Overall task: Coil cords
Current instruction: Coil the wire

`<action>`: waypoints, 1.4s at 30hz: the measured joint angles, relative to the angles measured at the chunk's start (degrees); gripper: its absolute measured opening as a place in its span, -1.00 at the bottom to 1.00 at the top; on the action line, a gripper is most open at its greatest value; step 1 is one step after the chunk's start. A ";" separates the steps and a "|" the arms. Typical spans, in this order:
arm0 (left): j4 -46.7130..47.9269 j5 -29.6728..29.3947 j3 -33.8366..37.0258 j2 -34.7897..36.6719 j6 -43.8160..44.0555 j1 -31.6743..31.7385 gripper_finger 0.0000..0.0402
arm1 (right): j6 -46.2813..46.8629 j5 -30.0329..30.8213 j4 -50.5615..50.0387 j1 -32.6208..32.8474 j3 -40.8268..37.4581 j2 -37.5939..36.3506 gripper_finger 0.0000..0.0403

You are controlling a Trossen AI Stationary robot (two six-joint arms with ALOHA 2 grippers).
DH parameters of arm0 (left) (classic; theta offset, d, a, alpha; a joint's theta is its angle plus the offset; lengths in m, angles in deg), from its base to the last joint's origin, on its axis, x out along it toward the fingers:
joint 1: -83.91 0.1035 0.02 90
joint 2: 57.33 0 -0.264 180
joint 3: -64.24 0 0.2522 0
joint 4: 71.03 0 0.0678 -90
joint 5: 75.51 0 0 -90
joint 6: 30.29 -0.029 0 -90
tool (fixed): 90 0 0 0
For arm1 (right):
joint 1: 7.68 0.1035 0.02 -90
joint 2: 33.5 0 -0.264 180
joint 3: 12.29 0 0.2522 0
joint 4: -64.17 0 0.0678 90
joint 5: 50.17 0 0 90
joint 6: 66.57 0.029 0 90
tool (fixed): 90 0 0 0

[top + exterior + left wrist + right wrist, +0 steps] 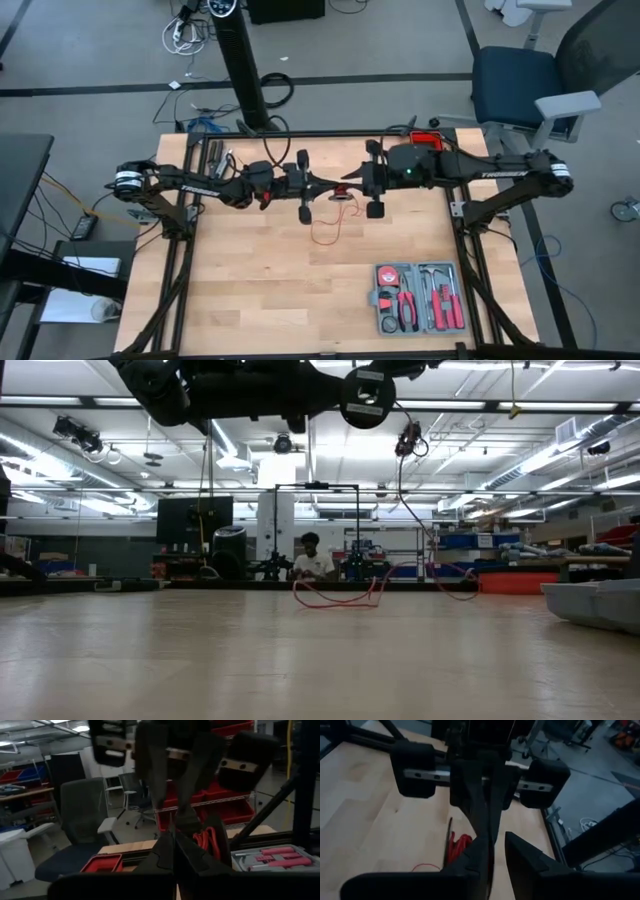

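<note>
The thin red cord is partly gathered into a small bundle held up in the air between my two grippers. From it a strand hangs down to loose loops lying on the table. My left gripper reaches in level from the table's left and is shut at the bundle. My right gripper faces it from the right, tip to tip. Its fingers stand a little apart, with the bundle just beside one of them. My left gripper is shut on the red cord at the bundle. Its fingers lie level, coming from the table's left. The fingers themselves hide the exact spot of the pinch. The bundle is lifted clear, and a slack strand hangs from it to loops on the table.
A grey tool case with red-handled tools lies open near the table's front right. A red box sits at the far edge behind my right arm. Bare wood lies under and in front of the grippers. A person sits far behind the table.
</note>
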 joint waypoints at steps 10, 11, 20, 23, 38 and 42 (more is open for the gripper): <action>-1.72 0.29 0.00 0.00 -0.05 -0.04 -0.98 | -0.06 -3.43 -0.64 -1.76 0.00 0.11 -0.71; -1.81 0.29 0.00 0.00 -0.05 -0.04 -0.98 | -0.07 -3.43 -0.57 -1.76 0.00 0.15 -0.72; -1.88 0.17 0.02 -0.05 -0.07 -0.04 -0.98 | 0.40 -3.36 -1.64 -1.76 0.02 1.24 -0.93; -1.50 -0.22 0.08 -0.07 -0.08 0.00 -0.98 | 1.00 -1.90 -1.46 -1.76 0.04 1.91 -0.97; 0.39 -5.85 -0.11 0.04 4.15 0.02 -0.33 | 0.21 0.63 -2.07 -3.00 -0.07 2.73 -0.99; 1.24 -6.75 -0.11 0.04 3.14 0.04 -0.25 | 0.15 0.39 -2.23 -4.13 -0.07 1.96 -0.99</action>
